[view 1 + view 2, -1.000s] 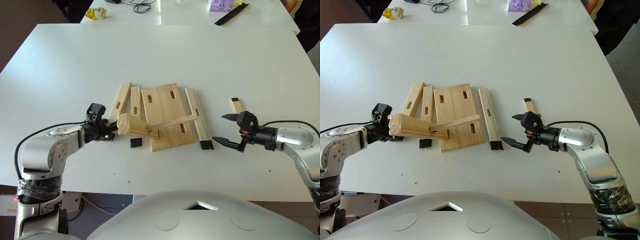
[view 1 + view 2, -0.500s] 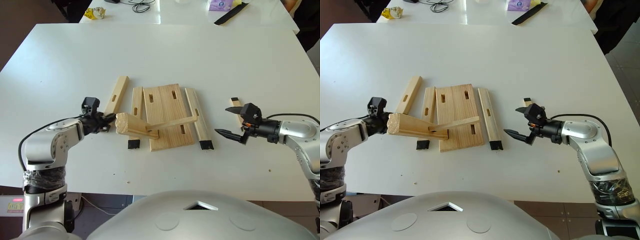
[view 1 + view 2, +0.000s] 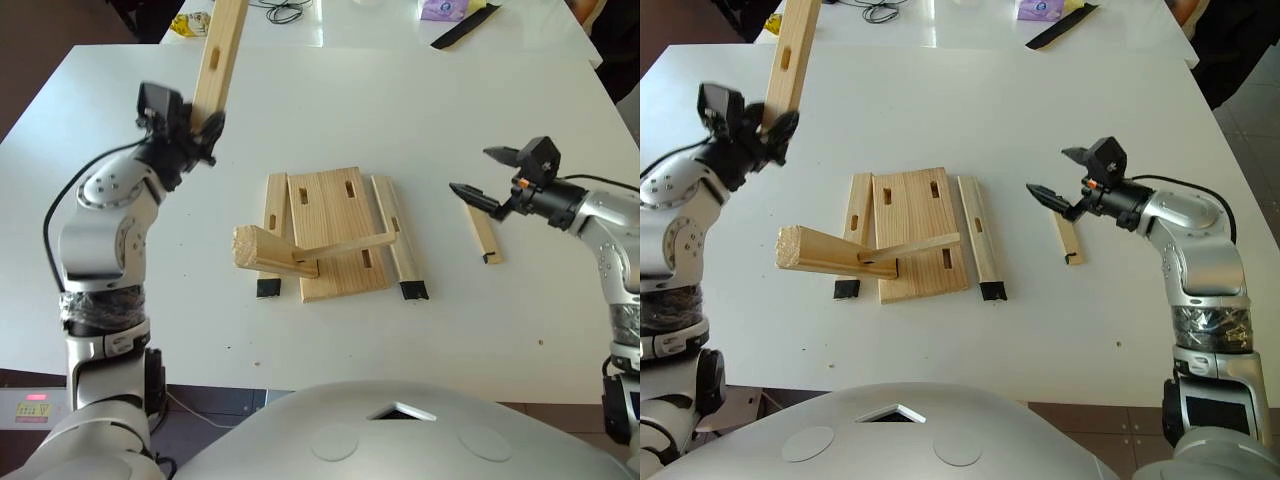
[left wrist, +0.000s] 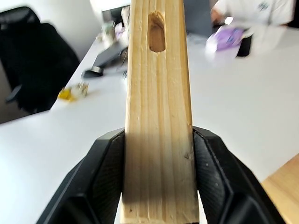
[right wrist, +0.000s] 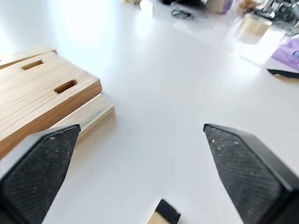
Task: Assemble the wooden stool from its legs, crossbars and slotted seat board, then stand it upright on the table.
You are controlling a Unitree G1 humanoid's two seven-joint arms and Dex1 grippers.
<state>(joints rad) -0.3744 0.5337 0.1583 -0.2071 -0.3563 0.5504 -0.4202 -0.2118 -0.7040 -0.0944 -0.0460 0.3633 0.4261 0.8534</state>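
The slotted leg (image 3: 222, 50) is pinched at its near end by the left gripper (image 3: 197, 135) and held up high, tilted up at a slant, over the table's (image 3: 400, 110) far left. The right gripper (image 3: 473, 171) is spread wide, just by the short wooden bar (image 3: 483, 232) on the right. The seat board (image 3: 330, 205) is laid flat mid-table, a leg standing up from its near-left corner with a crossbar joined to it.

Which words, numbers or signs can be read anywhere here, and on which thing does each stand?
None can be read.
On the pale slotted wooden seat board: no print.
On the yellow crumpled packet, lying on the far white table: print too small to read.
On the purple pack on that table: print too blurred to read.
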